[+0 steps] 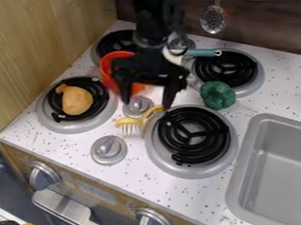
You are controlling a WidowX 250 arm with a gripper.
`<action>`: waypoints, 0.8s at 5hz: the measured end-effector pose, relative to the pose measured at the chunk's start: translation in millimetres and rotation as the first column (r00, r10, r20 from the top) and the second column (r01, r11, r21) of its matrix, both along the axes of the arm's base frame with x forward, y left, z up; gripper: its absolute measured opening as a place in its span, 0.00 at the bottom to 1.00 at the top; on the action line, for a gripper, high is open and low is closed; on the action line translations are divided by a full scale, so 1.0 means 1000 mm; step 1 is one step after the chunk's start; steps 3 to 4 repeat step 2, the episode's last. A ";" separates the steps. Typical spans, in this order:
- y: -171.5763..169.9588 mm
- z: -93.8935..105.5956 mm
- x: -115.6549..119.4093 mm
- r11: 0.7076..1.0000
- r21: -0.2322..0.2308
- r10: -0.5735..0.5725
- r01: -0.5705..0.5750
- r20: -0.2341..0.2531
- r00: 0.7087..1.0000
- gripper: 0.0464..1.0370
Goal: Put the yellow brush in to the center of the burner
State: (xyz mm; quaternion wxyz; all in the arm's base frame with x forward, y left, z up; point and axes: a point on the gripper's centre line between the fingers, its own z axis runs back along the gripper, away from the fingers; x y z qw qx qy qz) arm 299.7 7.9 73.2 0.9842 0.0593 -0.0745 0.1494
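Above the middle of the stove top, my gripper [146,100] hangs down with its two fingers spread apart and nothing held between them. The yellow brush [140,120] lies just below the fingertips, its pale bristles pointing toward the front edge. Its handle end is close to the fingertip on the right in the view; whether they touch, I cannot tell. Right of the brush is the front right burner [194,134], a black coil in a grey ring, with nothing on it. The brush overlaps that ring's left edge in the view.
A chicken-leg-like toy [76,99] rests on the left burner [55,124]. Behind my gripper is a red container [107,64]. Green broccoli [217,95] sits by the back right burner, near a teal-handled item [202,52]. Grey knobs [108,150] and a sink [274,167] are nearby.
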 end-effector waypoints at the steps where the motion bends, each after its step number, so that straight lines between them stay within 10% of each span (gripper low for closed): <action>1: -0.014 0.002 0.013 0.995 -0.065 -0.082 0.080 -0.039 0.996 0.96; 4: -0.031 0.011 0.021 0.992 -0.054 -0.119 0.118 -0.019 0.993 0.96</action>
